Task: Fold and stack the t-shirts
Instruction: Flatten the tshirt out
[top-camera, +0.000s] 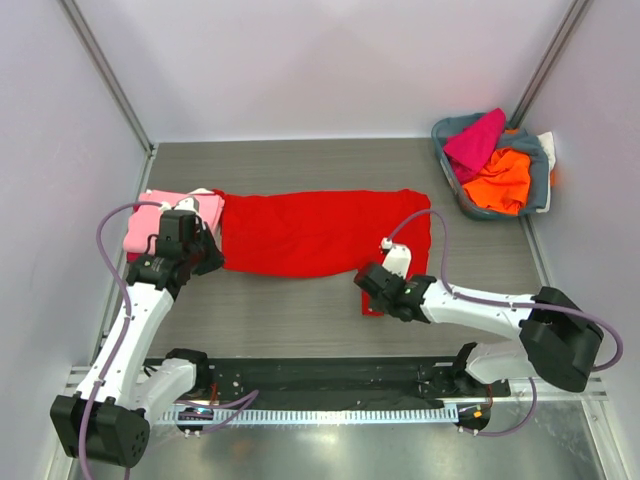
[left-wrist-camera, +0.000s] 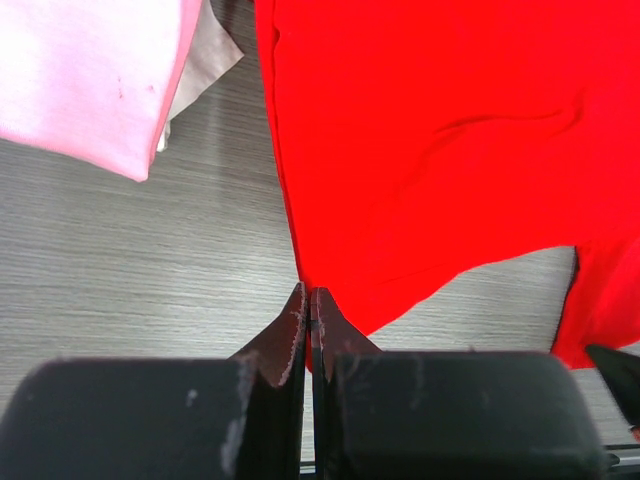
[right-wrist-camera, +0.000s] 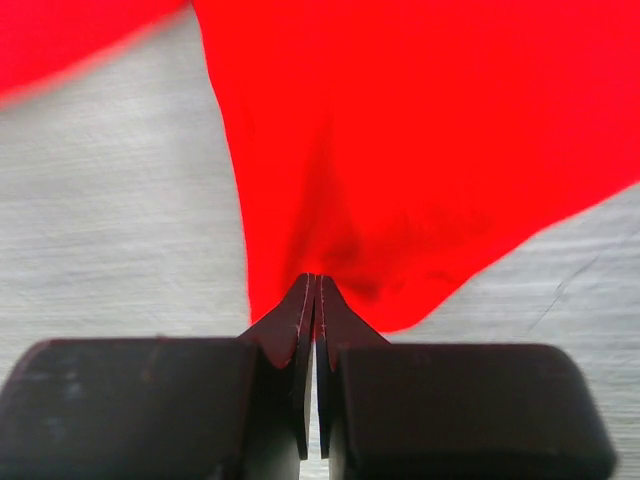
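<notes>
While the red t-shirt (top-camera: 320, 232) lies spread in a long band across the middle of the bench (top-camera: 300, 310), both arms reach to its lower edge. The right tool (right-wrist-camera: 316, 290), at the lower right of the shirt in the top view, is clamped on a bunched corner of the red cloth, which puckers into its tips. The left tool (left-wrist-camera: 308, 300) has its fingers pressed together at the shirt's lower left corner, tips touching the hem; whether any cloth sits between them I cannot tell. Just left of the red shirt lies a folded pink t-shirt (top-camera: 150, 222). At the upper right of the frame, a grey-blue basket (top-camera: 447, 135) holds a magenta t-shirt (top-camera: 475, 140) and an orange t-shirt (top-camera: 500, 180).
</notes>
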